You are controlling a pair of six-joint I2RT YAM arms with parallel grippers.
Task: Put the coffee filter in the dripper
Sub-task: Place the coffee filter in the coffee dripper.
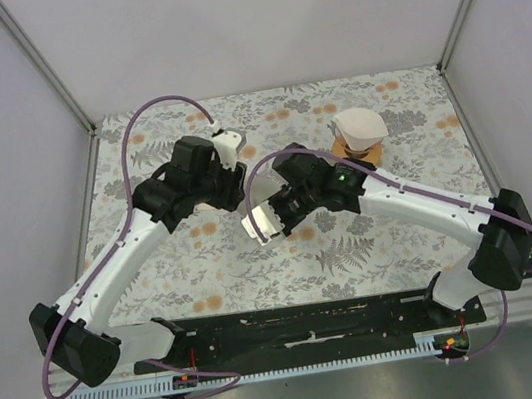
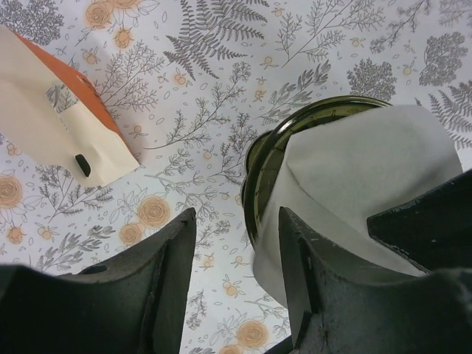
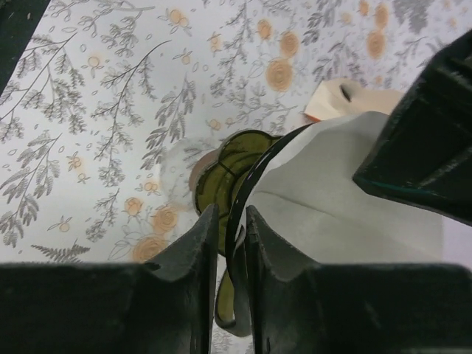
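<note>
On a fern-and-flower-patterned surface (image 1: 206, 270), the left arm (image 1: 114, 259) and right arm (image 1: 429, 204) bend in from either side and meet over the green glass dripper (image 2: 267, 166), which the top view hides beneath them. An orange-backed filter packet (image 2: 66, 140) lies flat on the surface, well apart from the dripper. Both wrist views show the white coffee filter (image 2: 369, 169) sitting in the dripper's mouth. On one side the paper stands proud of the rim rather than lying snug against the glass. The right gripper (image 3: 231, 214) has its jaws pressed nearly together on the dripper's dark rim, pinching it and so steadying the glass. The left gripper (image 2: 236, 214) hangs just beside the dripper with jaws spread and nothing clamped between them, one finger crossing in front of the filter's lower edge. The main step looks largely done: the filter is inside the dripper, not on the surface or in the packet. What appears to be left is to settle the paper down into the cone, let go of the rim and draw both arms away. Whether the dripper stands flat on the surface cannot be told from these views.
</note>
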